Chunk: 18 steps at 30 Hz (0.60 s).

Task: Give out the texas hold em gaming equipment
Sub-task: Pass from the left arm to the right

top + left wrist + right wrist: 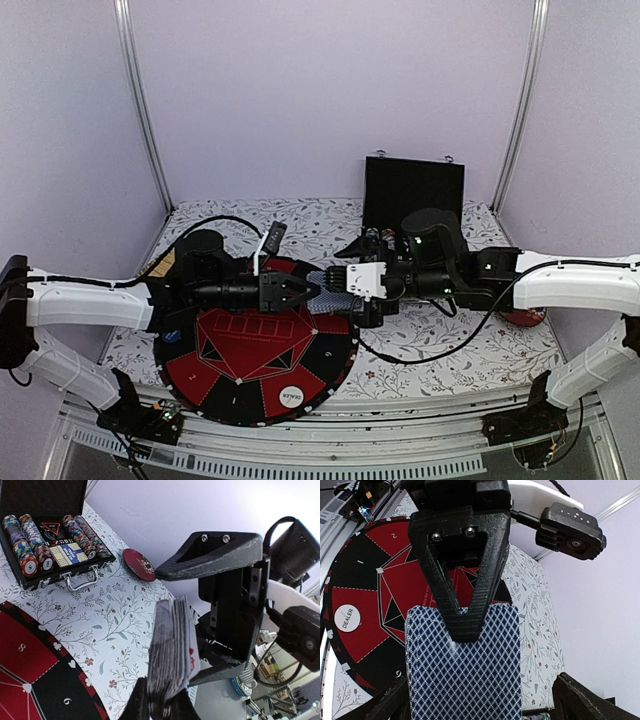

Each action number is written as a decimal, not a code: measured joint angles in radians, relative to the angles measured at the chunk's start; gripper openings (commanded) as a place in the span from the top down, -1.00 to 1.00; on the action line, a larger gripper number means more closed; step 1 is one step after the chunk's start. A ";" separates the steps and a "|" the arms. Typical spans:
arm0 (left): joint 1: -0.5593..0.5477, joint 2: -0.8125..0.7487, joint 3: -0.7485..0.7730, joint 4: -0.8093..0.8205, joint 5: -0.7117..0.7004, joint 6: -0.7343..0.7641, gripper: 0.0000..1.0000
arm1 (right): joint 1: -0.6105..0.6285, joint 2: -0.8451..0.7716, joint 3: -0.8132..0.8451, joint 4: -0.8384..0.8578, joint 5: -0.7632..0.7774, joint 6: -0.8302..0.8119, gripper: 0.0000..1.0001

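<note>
My left gripper (pixel 308 293) is shut on a deck of playing cards (pixel 330 291) with blue-white diamond backs, held on edge above the right rim of the round red and black poker mat (pixel 250 350). In the left wrist view the deck (pixel 171 650) stands up from my fingers. My right gripper (pixel 347 285) is open, one finger (pixel 210 555) on each side of the deck's far end; I cannot tell if they touch it. The right wrist view shows the card back (pixel 465 675) and the left finger (pixel 462 580) on it. A white DEALER disc (pixel 291 395) lies on the mat's near edge. A blue disc shows at the mat's left edge and a small orange one near its front left.
An open black case (pixel 412 195) with rows of poker chips (pixel 30 545) stands at the back right. A dark red round disc (pixel 522 317) lies on the floral cloth under the right arm. White walls close in the back and sides.
</note>
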 measured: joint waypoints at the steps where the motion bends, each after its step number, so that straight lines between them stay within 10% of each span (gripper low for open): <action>1: 0.001 -0.002 0.000 0.000 0.001 -0.004 1.00 | 0.000 0.004 0.019 -0.025 -0.002 -0.002 -1.00; 18: 0.013 -0.032 -0.014 -0.024 -0.004 -0.021 1.00 | 0.038 0.077 0.105 -0.158 0.122 -0.045 -0.69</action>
